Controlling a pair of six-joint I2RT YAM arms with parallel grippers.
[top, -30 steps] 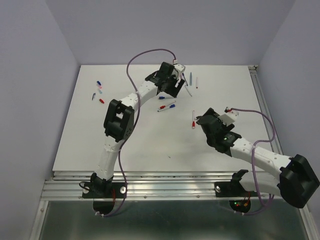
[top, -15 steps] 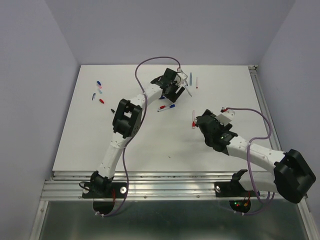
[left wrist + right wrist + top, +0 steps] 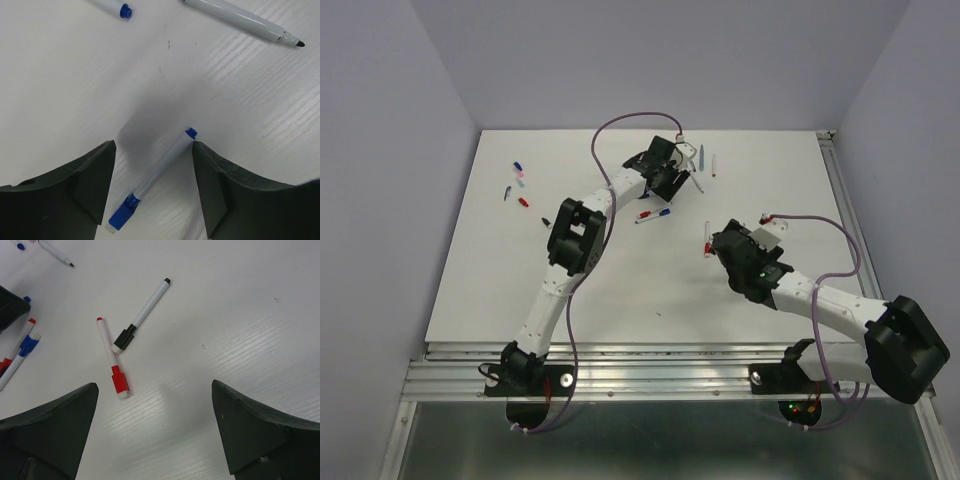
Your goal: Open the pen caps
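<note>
A white pen [image 3: 162, 167] lies on the table between the jaws of my left gripper [image 3: 153, 145], its blue pen cap [image 3: 122, 214] near the left finger. The jaws stand open round it, and the right finger touches the pen's blue tail end. In the top view this gripper [image 3: 670, 180] is low over the far-middle pens. My right gripper [image 3: 155, 386] is open and holds nothing. Just ahead of it lie a pen with a red cap [image 3: 120, 381] and one with a black cap [image 3: 125, 339].
An uncapped pen with a black tip [image 3: 240, 20] lies beyond the left gripper. Two more capped pens, red and blue [image 3: 20, 347], lie left of the right gripper. Several loose caps [image 3: 518, 175] are scattered at the table's far left. The table's right rail [image 3: 845, 200] runs alongside.
My left arm has reached farther and lower over the pens, and its jaws have narrowed round the blue-capped pen. The right arm barely moved, still open.
</note>
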